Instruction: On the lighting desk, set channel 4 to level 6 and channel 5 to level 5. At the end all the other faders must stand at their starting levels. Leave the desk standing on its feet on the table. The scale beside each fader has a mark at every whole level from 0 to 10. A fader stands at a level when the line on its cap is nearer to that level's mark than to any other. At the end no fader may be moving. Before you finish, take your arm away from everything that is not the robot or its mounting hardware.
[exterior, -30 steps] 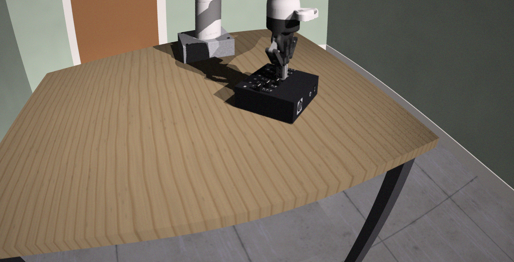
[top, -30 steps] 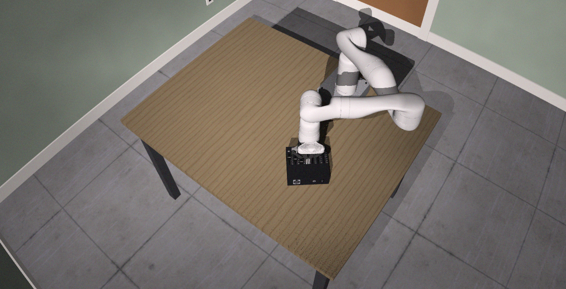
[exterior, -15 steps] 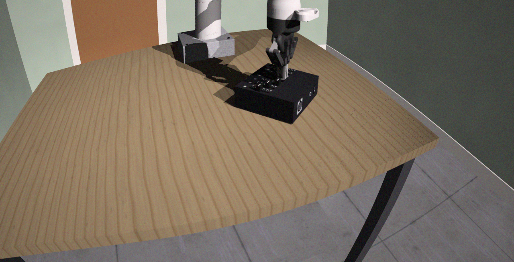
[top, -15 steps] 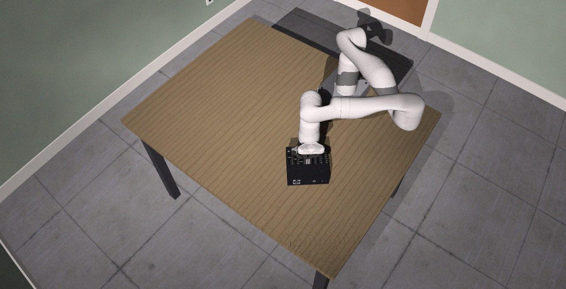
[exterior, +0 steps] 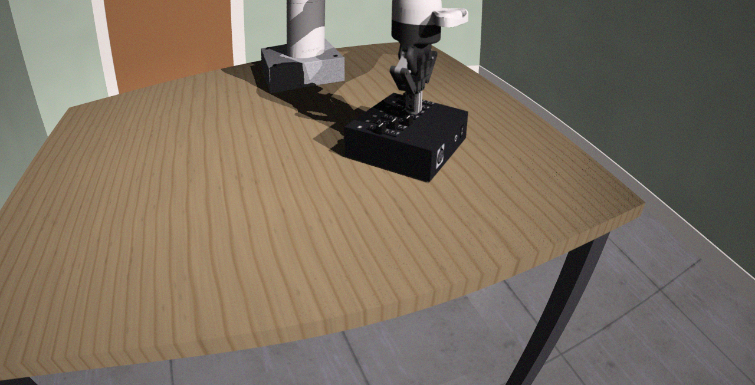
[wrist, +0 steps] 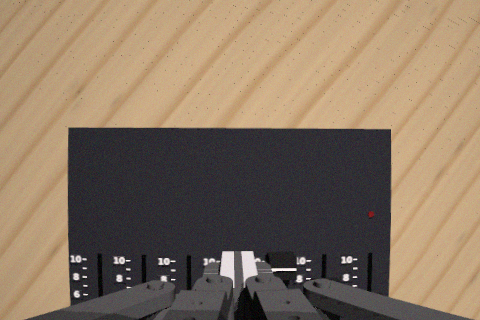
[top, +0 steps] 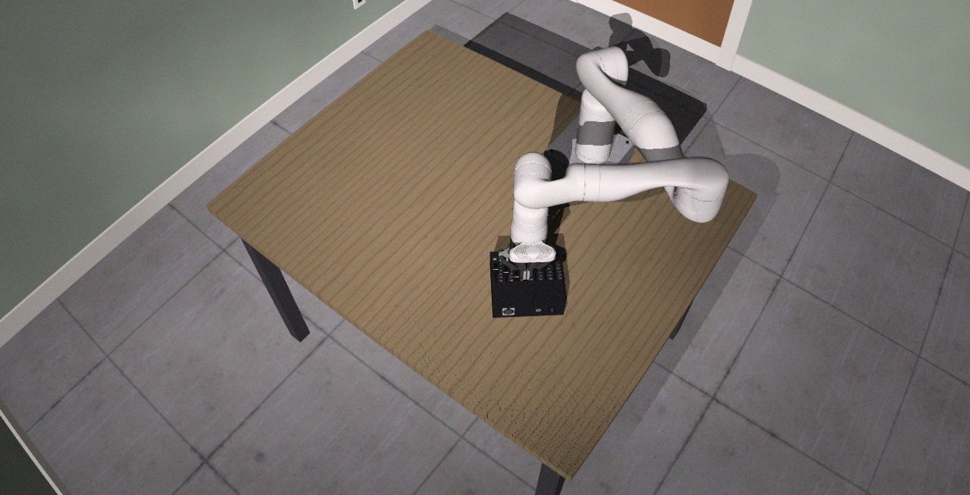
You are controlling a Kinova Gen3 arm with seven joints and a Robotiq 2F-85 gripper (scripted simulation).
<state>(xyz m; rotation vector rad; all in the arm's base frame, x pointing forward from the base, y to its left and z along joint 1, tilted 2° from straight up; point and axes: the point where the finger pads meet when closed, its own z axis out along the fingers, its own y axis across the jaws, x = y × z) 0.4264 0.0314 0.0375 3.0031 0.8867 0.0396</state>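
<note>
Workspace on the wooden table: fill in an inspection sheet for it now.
Surface: wooden table, striped grain.
Job's things: black lighting desk upright near the table's middle; one fader cap shows beside the fingertips.
Clutter: nothing seen.
Grippers: gripper shut, holding nothing, tips down among the faders.
Cables: nothing seen.
Surroundings: grey arm base on the table, tiled floor, green walls, brown door.
</note>
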